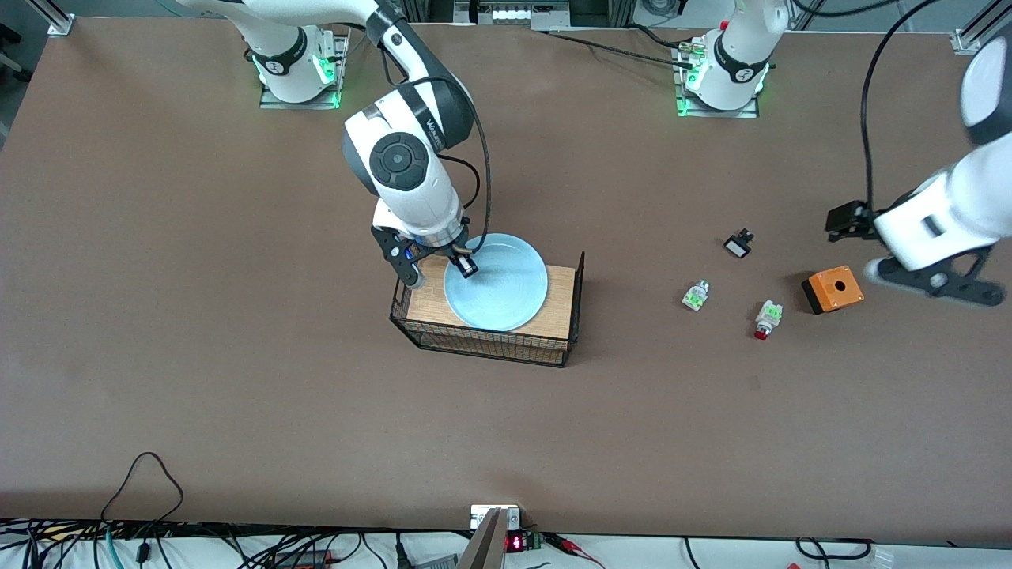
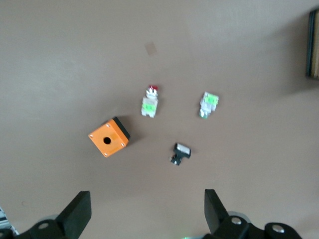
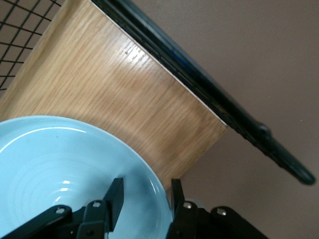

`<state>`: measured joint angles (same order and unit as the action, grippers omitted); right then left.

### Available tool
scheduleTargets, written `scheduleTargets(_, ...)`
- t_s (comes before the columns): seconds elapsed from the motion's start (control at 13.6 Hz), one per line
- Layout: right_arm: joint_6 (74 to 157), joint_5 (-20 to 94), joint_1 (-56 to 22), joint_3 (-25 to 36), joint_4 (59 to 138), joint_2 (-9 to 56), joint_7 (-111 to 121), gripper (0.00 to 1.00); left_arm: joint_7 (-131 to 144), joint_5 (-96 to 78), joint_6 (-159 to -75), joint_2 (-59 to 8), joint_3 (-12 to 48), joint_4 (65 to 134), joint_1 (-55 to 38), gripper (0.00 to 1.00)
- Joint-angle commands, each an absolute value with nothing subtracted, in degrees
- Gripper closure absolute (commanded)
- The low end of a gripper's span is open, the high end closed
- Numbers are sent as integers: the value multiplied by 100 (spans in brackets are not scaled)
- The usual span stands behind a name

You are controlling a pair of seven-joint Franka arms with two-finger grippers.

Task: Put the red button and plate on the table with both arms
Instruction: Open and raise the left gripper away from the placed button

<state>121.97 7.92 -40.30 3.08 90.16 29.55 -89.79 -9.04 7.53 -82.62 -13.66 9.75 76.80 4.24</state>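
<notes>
The pale blue plate (image 1: pixel 506 288) (image 3: pixel 50 159) lies on the wooden top of a small black wire rack (image 1: pixel 557 304). My right gripper (image 1: pixel 439 273) (image 3: pixel 147 185) is down at the plate's rim on the side toward the right arm's base. One finger is inside the rim and one outside, with a gap still showing, and it is closing. The red button (image 1: pixel 765 320) (image 2: pixel 150 102) lies on the brown table (image 1: pixel 237 356) toward the left arm's end. My left gripper (image 1: pixel 937 284) (image 2: pixel 145 199) hangs wide open and empty over the table beside an orange box.
An orange box (image 1: pixel 832 289) (image 2: pixel 108 137) with a round hole sits beside the red button. A green-labelled part without a red cap (image 1: pixel 695 295) (image 2: pixel 209 103) and a small black-and-white part (image 1: pixel 738 243) (image 2: pixel 180 152) lie nearby. The rack's wire side (image 3: pixel 199 84) stands up along one end.
</notes>
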Motion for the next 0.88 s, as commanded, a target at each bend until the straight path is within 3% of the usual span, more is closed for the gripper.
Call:
scheduleTargets(0.0,12155,888,-4061,352,9009,2927,-8983,78,-739,571,-8919,-310,379,8891,-17,0)
scheduleTargets(0.22,12164,888,-4061,352,9009,2918,-8939,94,-537,379,-9369,209,168,9543,-174,0)
scheduleTargets(0.52,12094,879,-4078,352,8983,2839,-8947,98,132,343,-9081,255,202,9589,-272,0)
scheduleTargets(0.81,11620,896,-4069,352,8868,2366,-8930,99,220,334,-9018,255,431,9536,-272,0)
